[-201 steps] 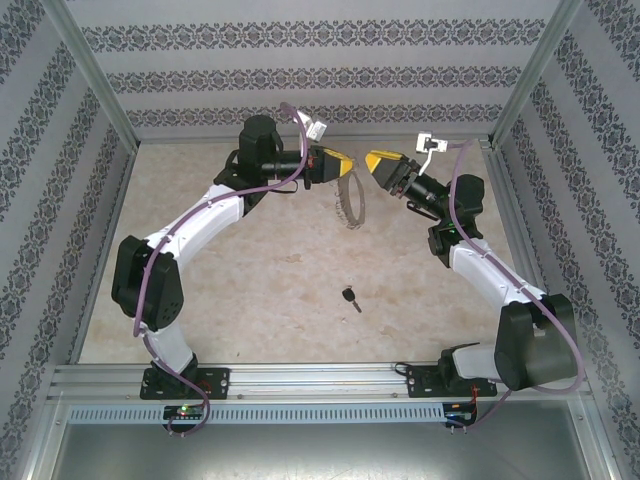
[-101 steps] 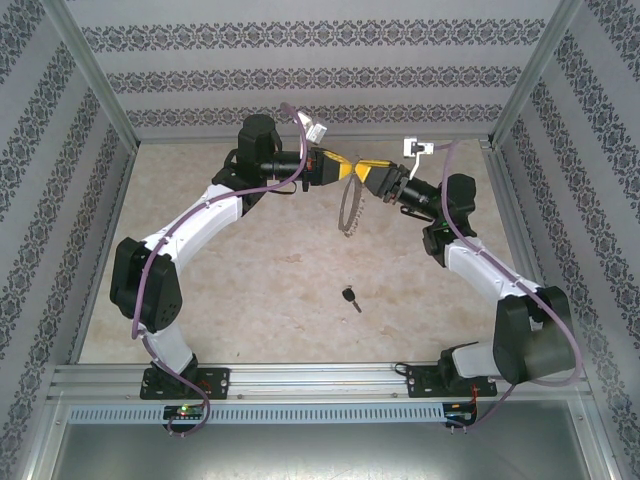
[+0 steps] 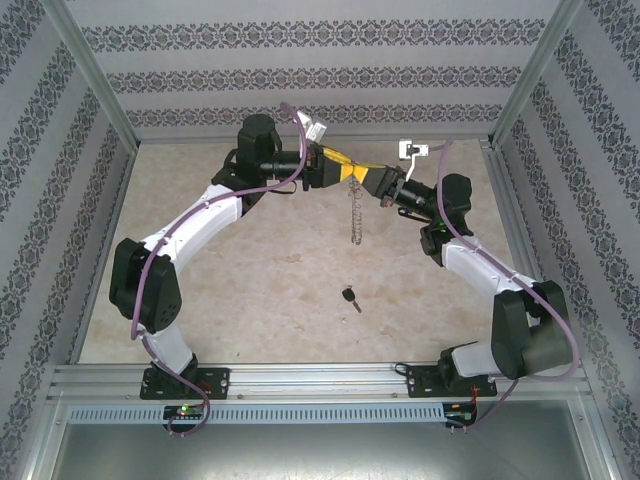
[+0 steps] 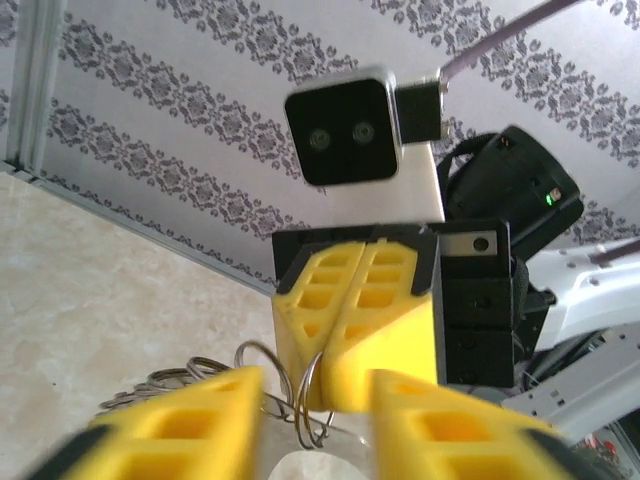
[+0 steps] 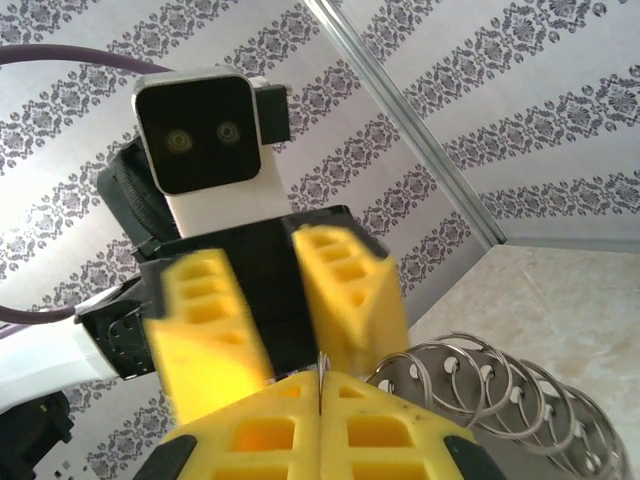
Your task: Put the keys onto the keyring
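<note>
The keyring [image 3: 354, 215] is a thin silvery hoop fringed with many small silver pieces. It hangs over the back of the table. My right gripper [image 3: 364, 180] is shut on its top wire; the right wrist view shows the wire pinched between the closed yellow fingers [image 5: 270, 430] of the right gripper [image 5: 320, 385], with the fringe [image 5: 500, 385] to the right. My left gripper [image 3: 344, 168] faces it tip to tip, open. In the left wrist view the left gripper [image 4: 316, 392] straddles the keyring [image 4: 308, 400] without touching it. The black-headed key [image 3: 350, 297] lies on the table nearer the front.
Patterned walls and metal frame posts [image 3: 100, 90] close in the table at the back and both sides. A rail [image 3: 320, 378] runs along the near edge. Open tabletop [image 3: 260, 290] lies around the key.
My right gripper moved in and shut on the top of the keyring. My left gripper's jaws, shut on the ring before, have opened. The hoop now hangs edge-on.
</note>
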